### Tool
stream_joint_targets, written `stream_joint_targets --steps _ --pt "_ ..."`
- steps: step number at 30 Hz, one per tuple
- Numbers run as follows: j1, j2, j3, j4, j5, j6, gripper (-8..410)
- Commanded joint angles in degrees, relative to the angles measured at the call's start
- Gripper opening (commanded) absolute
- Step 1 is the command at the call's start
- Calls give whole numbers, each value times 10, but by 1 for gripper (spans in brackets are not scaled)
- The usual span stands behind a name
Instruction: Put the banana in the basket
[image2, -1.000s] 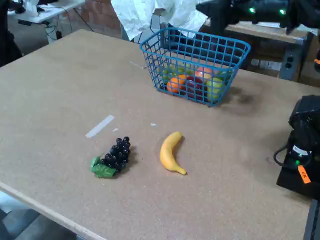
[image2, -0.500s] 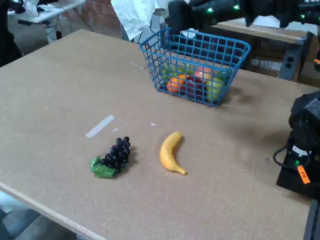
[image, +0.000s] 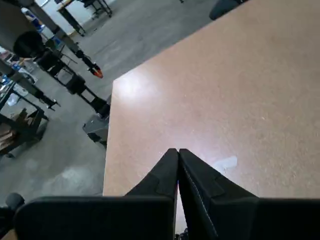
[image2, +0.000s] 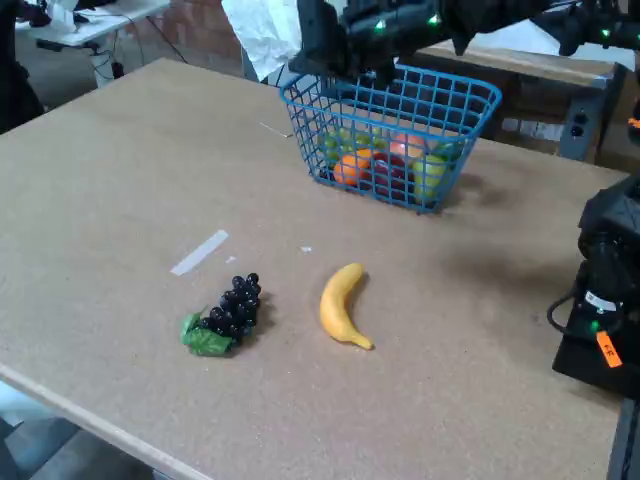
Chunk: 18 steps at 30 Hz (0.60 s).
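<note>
In the wrist view, the gripper (image: 178, 152) is hanging over the bare table (image: 240, 85), fingers pressed together, holding nothing. In the fixed view, the banana (image2: 341, 305) is lying beside the grapes (image2: 233, 310), well apart from the basket (image2: 390, 130); the arm (image2: 400, 25), partly cropped, is probably hovering near the basket.

In the fixed view, grapes (image2: 232, 308) lie left of the banana (image2: 340, 305).

Readable text: none in either view.
Orange tag (image2: 607, 348): on the black unit at 3 o'clock of the table in the fixed view; dark marks on it, too small to read.
White label (image2: 599, 301): just above that tag, on the same unit; print too small to read.
</note>
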Motion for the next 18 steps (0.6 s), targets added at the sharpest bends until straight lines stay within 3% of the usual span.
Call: stream_joint_targets --steps 1,6,18 --pt "6 18 -2 -1 32 17 0" --pt "23 26 -2 -52 86 33 0" --pt "59 20 -2 -181 116 10 17"
